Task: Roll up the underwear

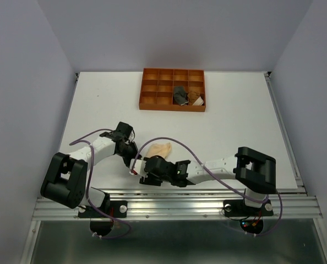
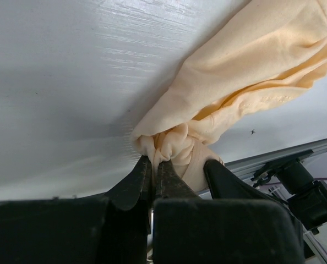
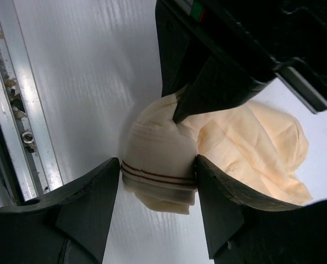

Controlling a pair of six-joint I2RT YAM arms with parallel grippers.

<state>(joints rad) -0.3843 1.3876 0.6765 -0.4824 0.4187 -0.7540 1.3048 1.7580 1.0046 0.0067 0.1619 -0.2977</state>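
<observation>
The pale peach underwear (image 1: 161,148) lies on the table's near middle, its near end bunched into a roll with a cream, brown-striped waistband (image 3: 159,165). My left gripper (image 2: 154,164) is shut on a fold of this fabric at the roll's edge. My right gripper (image 3: 158,184) is open around the rolled waistband end. In the top view the two grippers meet at the cloth's near-left corner, the left gripper (image 1: 135,160) beside the right gripper (image 1: 150,168). The dark grey underwear (image 1: 180,94) and the rust-brown underwear (image 1: 195,98) sit in the tray.
The orange-brown grid tray (image 1: 152,88) stands at the back middle of the white table. An aluminium rail (image 1: 207,197) runs along the near edge, close below the grippers. The left gripper's body (image 3: 218,66) crowds the right wrist view.
</observation>
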